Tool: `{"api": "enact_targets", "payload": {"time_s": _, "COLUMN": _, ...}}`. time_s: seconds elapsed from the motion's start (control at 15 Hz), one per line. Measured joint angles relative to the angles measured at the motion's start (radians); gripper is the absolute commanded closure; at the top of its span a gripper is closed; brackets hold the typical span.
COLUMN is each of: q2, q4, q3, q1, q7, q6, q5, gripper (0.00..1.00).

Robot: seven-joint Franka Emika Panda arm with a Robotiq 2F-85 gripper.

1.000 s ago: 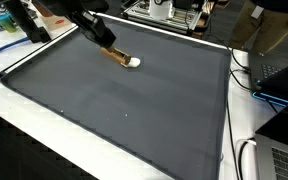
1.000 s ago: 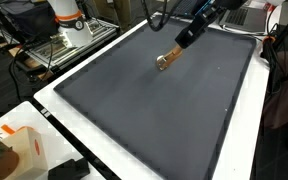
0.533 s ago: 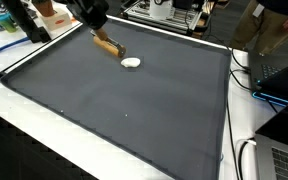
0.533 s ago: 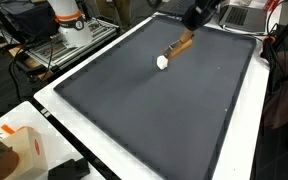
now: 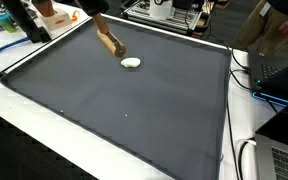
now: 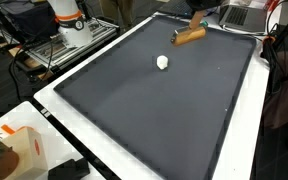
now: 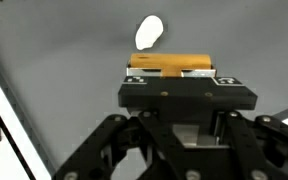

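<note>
My gripper (image 7: 171, 74) is shut on a brown wooden tool (image 7: 171, 64) and holds it in the air above the far part of the dark grey mat (image 5: 124, 110). The tool also shows in both exterior views (image 5: 110, 43) (image 6: 189, 36), with the gripper (image 5: 102, 33) (image 6: 194, 29) mostly cut off by the top edge. A small white oval object (image 5: 131, 62) (image 6: 163, 62) lies alone on the mat, apart from the tool. In the wrist view the white object (image 7: 149, 32) lies just beyond the tool.
The mat lies on a white table (image 5: 44, 130). Cables and a laptop (image 5: 284, 160) lie at one side. An orange and white box (image 6: 22, 148) stands at a near corner. A wire rack (image 6: 54, 50) and other equipment stand behind the table.
The gripper has lifted the brown tool up and back from the white object. The white object has stayed on the mat.
</note>
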Motion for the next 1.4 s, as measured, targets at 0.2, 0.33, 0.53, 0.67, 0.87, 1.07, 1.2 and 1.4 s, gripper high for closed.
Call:
{"api": "enact_targets", "payload": {"time_s": 0.2, "q2": -0.088, "q4": -0.128, "q3": 0.0, "q1": 0.0, "q7": 0.126, "q6": 0.089, "q5": 0.009, "gripper": 0.77}}
{"api": "enact_targets", "payload": {"time_s": 0.33, "q2": -0.147, "q4": -0.217, "q3": 0.0, "q1": 0.001, "q7": 0.229, "q6": 0.14, "q5": 0.021, "gripper": 0.77}}
{"api": "enact_targets", "payload": {"time_s": 0.53, "q2": -0.237, "q4": -0.352, "q3": 0.0, "q1": 0.005, "q7": 0.336, "q6": 0.193, "q5": 0.033, "gripper": 0.77}}
{"api": "enact_targets", "payload": {"time_s": 0.67, "q2": -0.299, "q4": -0.443, "q3": 0.0, "q1": 0.009, "q7": 0.374, "q6": 0.215, "q5": 0.034, "gripper": 0.77}}
{"api": "enact_targets", "payload": {"time_s": 0.87, "q2": -0.397, "q4": -0.58, "q3": 0.0, "q1": 0.014, "q7": 0.407, "q6": 0.237, "q5": 0.034, "gripper": 0.77}}
{"api": "enact_targets", "payload": {"time_s": 1.07, "q2": -0.505, "q4": -0.723, "q3": 0.0, "q1": 0.013, "q7": 0.399, "q6": 0.274, "q5": 0.027, "gripper": 0.52}}
{"api": "enact_targets", "payload": {"time_s": 1.2, "q2": -0.529, "q4": -0.745, "q3": 0.001, "q1": 0.013, "q7": 0.397, "q6": 0.279, "q5": 0.026, "gripper": 0.52}}
{"api": "enact_targets", "payload": {"time_s": 1.4, "q2": -0.507, "q4": -0.732, "q3": 0.001, "q1": 0.013, "q7": 0.397, "q6": 0.279, "q5": 0.026, "gripper": 0.52}}
